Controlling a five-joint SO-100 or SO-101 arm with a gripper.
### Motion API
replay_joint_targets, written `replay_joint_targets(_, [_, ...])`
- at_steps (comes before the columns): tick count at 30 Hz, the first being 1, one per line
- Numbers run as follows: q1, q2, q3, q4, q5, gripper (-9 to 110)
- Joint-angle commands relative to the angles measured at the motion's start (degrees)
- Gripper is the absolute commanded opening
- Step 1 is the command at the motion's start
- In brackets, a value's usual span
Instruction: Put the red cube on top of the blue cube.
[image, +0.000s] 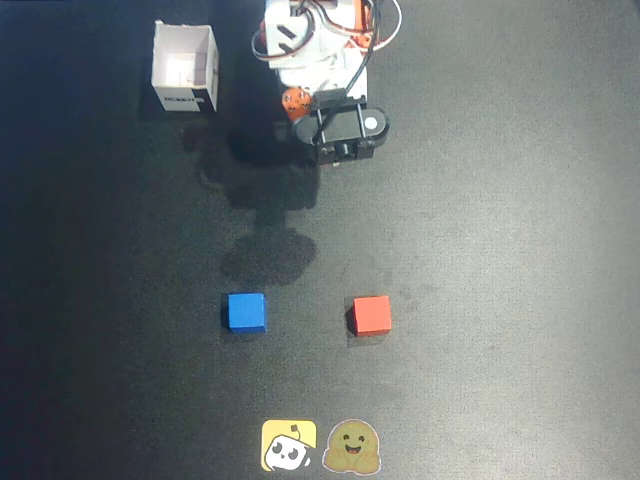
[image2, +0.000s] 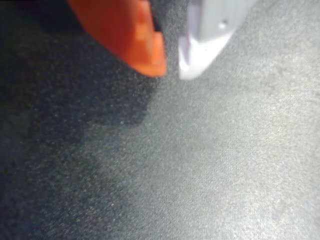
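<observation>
In the overhead view the blue cube (image: 246, 311) and the red cube (image: 371, 315) rest on the dark mat, side by side and about a hand's width apart, blue on the left. The arm (image: 320, 70) sits folded at the top centre, far from both cubes. The wrist view shows my gripper (image2: 171, 67) with its orange finger (image2: 135, 35) and white finger (image2: 207, 35) nearly touching at the tips, nothing between them, over bare mat. Neither cube appears in the wrist view.
An open white box (image: 185, 67) stands at the top left, beside the arm's base. Two small stickers (image: 289, 445) (image: 352, 447) lie at the mat's bottom edge below the cubes.
</observation>
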Motion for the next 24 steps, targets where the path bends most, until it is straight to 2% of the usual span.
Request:
replay_joint_targets(1, [-0.9,-27.4,-17.8,-8.3,0.8,1])
replay_joint_targets(9, [-1.0,0.4,-4.0,-0.1,1.0,3])
replay_joint_targets(24, [-1.0,0.4,-1.3,-1.2,1.0,3])
